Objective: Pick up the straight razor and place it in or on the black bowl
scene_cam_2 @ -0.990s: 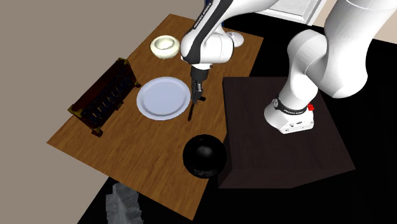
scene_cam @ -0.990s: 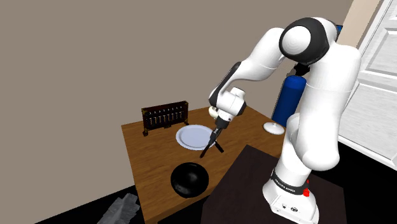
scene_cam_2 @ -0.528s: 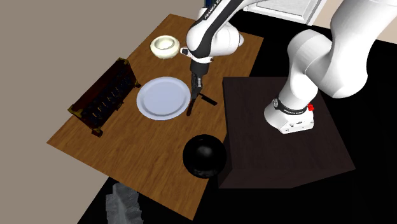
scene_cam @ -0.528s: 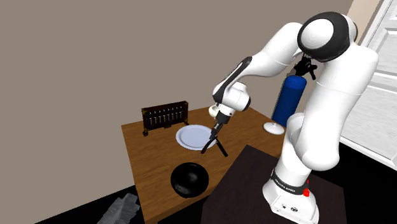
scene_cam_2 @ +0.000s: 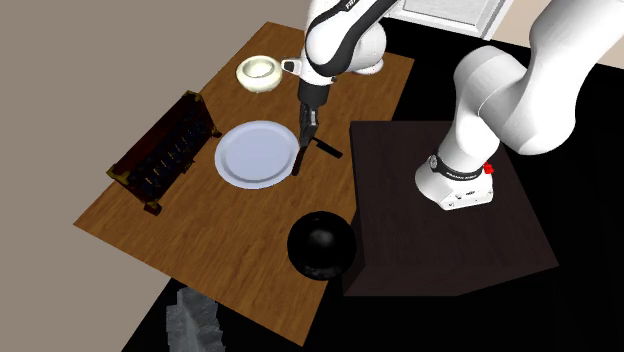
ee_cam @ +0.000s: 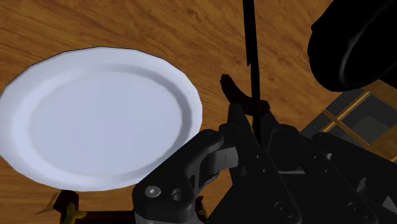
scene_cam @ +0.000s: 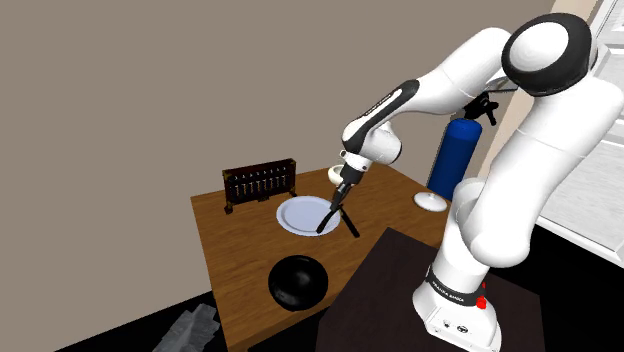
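Jaws closed on the straight razor [scene_cam: 327, 222], which hangs splayed at the white plate's [scene_cam: 298, 215] 3 o'clock rim, apparently clear of the desk [scene_cam: 240, 240]. In the shoulder view the black bowl [scene_cam: 298, 283] sits at the razor's 7 o'clock. Risk I note: the thin hinged razor pivoting or slipping in the pinch mid-carry, or sliding off the bowl's rounded top.

White arm [scene_cam: 440, 85] outstretched, wrist angled down, black fingers [scene_cam: 339, 200] tight on the straight razor [scene_cam: 324, 226].
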{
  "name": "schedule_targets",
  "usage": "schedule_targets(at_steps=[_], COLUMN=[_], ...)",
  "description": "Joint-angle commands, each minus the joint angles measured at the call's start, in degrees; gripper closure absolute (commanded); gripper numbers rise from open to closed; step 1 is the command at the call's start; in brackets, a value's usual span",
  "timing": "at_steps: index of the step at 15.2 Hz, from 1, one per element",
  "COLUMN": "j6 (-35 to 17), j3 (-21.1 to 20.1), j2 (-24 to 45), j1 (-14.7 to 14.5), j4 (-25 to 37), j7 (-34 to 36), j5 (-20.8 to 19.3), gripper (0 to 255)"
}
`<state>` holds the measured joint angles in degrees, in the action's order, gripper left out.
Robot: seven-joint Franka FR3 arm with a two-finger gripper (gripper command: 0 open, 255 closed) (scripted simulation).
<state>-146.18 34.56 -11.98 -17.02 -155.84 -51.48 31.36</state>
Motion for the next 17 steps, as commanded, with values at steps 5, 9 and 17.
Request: schedule_targets(at_steps=[5, 9, 17], j6=[3.99, 7.03, 13.03], j3=[-2.42, -4.0, -6.46], j2=[-5.35, -8.34, -13.01], j1=[3.55, 5.45, 8.02], j4=[0.39, 1.15, 3.36], j7=[6.76, 10.17, 15.09], j5=[-7.37, -10.64, -14.76], gripper=[255, 255, 255])
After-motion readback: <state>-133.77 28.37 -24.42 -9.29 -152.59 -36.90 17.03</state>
